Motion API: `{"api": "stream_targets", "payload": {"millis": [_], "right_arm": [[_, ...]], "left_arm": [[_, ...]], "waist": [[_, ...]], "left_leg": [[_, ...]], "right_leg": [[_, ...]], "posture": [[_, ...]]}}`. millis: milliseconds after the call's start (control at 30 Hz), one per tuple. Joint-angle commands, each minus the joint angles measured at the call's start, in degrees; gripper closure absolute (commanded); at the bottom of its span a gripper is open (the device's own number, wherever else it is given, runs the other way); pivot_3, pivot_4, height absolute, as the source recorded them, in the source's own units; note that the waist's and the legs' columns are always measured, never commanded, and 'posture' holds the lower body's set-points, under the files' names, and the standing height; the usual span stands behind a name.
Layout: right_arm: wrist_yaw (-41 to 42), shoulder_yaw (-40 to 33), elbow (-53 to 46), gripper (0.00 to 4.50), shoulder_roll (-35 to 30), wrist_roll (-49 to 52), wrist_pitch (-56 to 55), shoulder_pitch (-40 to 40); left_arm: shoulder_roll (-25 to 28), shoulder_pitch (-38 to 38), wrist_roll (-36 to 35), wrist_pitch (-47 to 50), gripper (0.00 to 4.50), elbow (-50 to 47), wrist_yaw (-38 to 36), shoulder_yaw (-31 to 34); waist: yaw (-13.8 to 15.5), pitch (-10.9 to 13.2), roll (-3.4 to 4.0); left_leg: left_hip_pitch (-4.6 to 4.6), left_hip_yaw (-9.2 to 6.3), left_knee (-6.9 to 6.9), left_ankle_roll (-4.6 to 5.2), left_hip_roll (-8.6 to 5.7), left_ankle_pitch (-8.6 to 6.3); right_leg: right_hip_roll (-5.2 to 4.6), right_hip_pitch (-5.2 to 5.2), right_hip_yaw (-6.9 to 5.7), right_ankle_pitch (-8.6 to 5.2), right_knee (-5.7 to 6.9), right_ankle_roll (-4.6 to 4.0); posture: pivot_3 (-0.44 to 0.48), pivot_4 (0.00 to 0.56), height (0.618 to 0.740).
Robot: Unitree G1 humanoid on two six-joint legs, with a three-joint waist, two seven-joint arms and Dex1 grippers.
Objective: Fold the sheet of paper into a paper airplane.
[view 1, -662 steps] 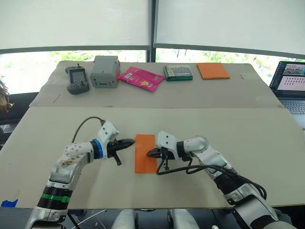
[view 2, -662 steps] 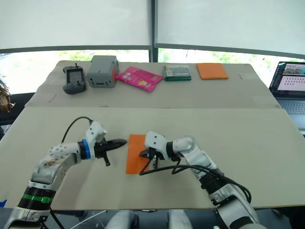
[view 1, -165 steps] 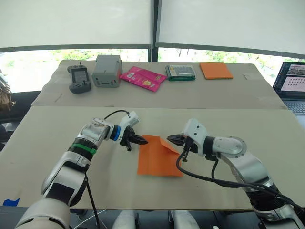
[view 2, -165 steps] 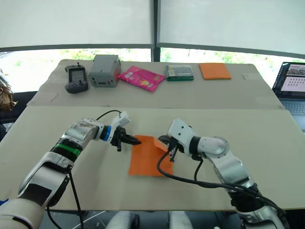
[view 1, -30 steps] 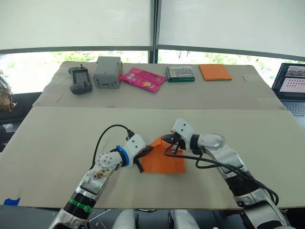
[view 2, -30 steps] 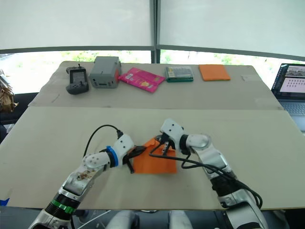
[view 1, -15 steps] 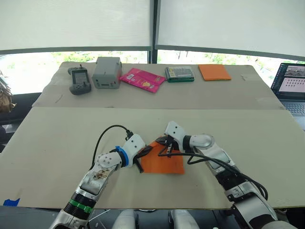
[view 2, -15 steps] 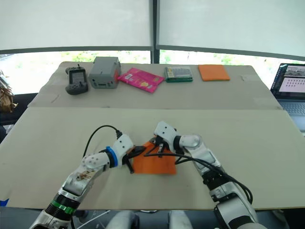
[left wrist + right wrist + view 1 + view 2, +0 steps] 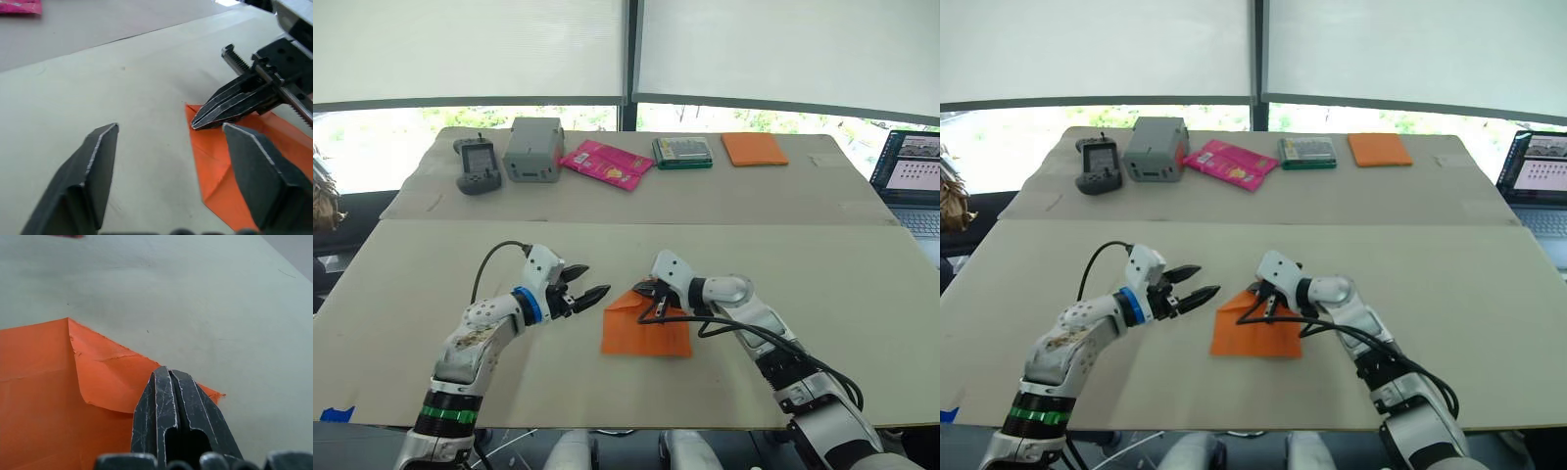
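Observation:
The sheet of paper (image 9: 646,331) lies flat on the near table, bright orange, with its top corners folded in toward a point. My right gripper (image 9: 647,291) is shut, and its tip (image 9: 164,370) presses down on the folded flap near the paper's top edge. My left gripper (image 9: 592,282) hovers just left of the paper's upper left corner, open and empty, pointing at the paper. In the left wrist view its fingers (image 9: 100,164) stand wide apart, with the right gripper's shut tip (image 9: 196,125) resting on the paper's corner (image 9: 217,171) beyond them.
On the far table stand a grey handheld device (image 9: 476,164), a grey box (image 9: 532,148), a pink packet (image 9: 606,162), a green box (image 9: 682,151) and a thicker orange pad (image 9: 753,148). A laptop (image 9: 910,163) sits at the right edge.
My left gripper has opened and drawn back to the left, off the paper's left edge. The right gripper stays pressed on the folded flap.

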Motion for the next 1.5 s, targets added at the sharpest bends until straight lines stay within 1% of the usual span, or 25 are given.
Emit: {"api": "stream_targets", "payload": {"millis": [33, 233, 267, 633, 833, 933, 1033, 1167, 1433, 1500], "right_arm": [[-0.1, 1.6, 1.8, 4.5, 0.0, -2.0, 0.3, 1.2], [-0.6, 1.3, 1.4, 4.5, -0.3, -2.2, 0.4, 1.2], [-0.6, 1.3, 1.2, 4.5, -0.4, -2.2, 0.4, 1.2], [-1.0, 1.4, -2.1, 4.5, 1.9, -1.8, -0.9, 2.4], [-1.4, 3.1, -1.6, 4.5, 3.1, -3.0, -0.9, 3.8], [-3.7, 3.0, 0.6, 4.5, 3.0, -5.3, -0.5, 2.7], [-6.6, 0.9, 1.6, 4.5, 2.3, -6.0, 0.9, 1.6], [-8.9, -2.0, 1.1, 4.5, 1.2, -5.2, 2.5, 1.7], [-9.9, -4.1, 3.1, 4.5, 0.4, -4.5, 2.3, 1.3], [-10.0, -5.2, 2.2, 4.5, 0.8, -3.3, 0.9, 1.1]], "left_arm": [[-1.6, -0.2, 1.5, -1.4, 2.35, 0.5, -0.3, -3.5], [-1.4, -1.1, 4.9, -3.4, 4.38, 3.3, -1.2, -7.2], [-1.1, -1.1, 5.6, -3.8, 4.47, 3.7, -1.4, -8.0], [0.6, 1.4, 10.6, -4.0, 4.47, 4.9, -1.5, -12.4], [-0.9, 1.6, 10.7, -3.1, 4.47, 5.0, -0.8, -12.4], [-1.3, 2.0, 10.8, -2.7, 4.47, 4.5, -0.8, -13.2], [-1.2, 2.3, 10.9, -2.7, 4.47, 4.1, -0.8, -13.5], [-1.1, 2.6, 10.9, -2.7, 4.47, 3.9, -0.6, -13.2], [-1.1, 2.8, 10.9, -2.8, 4.47, 4.1, -0.6, -13.2], [-1.1, 2.7, 10.9, -2.9, 4.47, 4.3, -0.6, -13.2]], "waist": [[0.0, 0.0, 0.0], [0.0, 0.0, 0.0], [0.0, 0.0, 0.0], [0.0, -0.1, 0.09], [-0.1, -0.3, 0.29], [-0.1, -0.3, 0.33], [0.1, -0.4, 0.37], [0.3, -0.4, 0.38], [0.2, -0.4, 0.38], [0.2, -0.4, 0.38]], "left_leg": [[-0.01, 0.0, -0.03, 0.0, 0.0, 0.0], [-0.01, 0.0, -0.05, 0.0, 0.02, 0.0], [-0.01, 0.0, -0.05, 0.0, 0.02, 0.0], [0.03, 0.01, -0.07, 0.0, 0.03, 0.0], [0.07, 0.02, -0.09, 0.0, 0.02, 0.0], [0.13, 0.01, -0.09, 0.0, 0.02, 0.0], [0.31, 0.01, -0.1, 0.0, 0.01, 0.0], [0.79, -0.04, -0.21, 0.02, 0.0, -0.02], [0.82, -0.04, -0.22, 0.02, -0.01, -0.02], [0.82, -0.04, -0.21, 0.02, -0.01, -0.02]], "right_leg": [[0.0, -0.02, 0.0, 0.0, 0.0, 0.0], [0.02, -0.05, 0.01, 0.0, 0.01, -0.01], [0.02, -0.05, 0.01, 0.0, 0.01, -0.01], [0.01, -0.02, 0.01, 0.0, 0.0, -0.01], [0.01, 0.02, 0.02, 0.0, -0.01, -0.01], [0.01, 0.08, 0.02, 0.0, -0.02, 0.0], [0.01, 0.29, 0.02, 0.0, -0.06, 0.0], [-0.03, 0.91, -0.05, -0.01, -0.38, -0.01], [-0.03, 0.94, -0.05, -0.01, -0.39, 0.0], [-0.04, 0.96, -0.05, -0.02, -0.41, 0.0]], "posture": [[0.0, 0.15, 0.74], [0.0, 0.15, 0.74], [0.0, 0.15, 0.74], [0.0, 0.15, 0.74], [0.0, 0.15, 0.74], [0.0, 0.15, 0.74], [0.0, 0.15, 0.74], [0.0, 0.15, 0.74], [0.0, 0.15, 0.74], [0.0, 0.15, 0.74]]}}
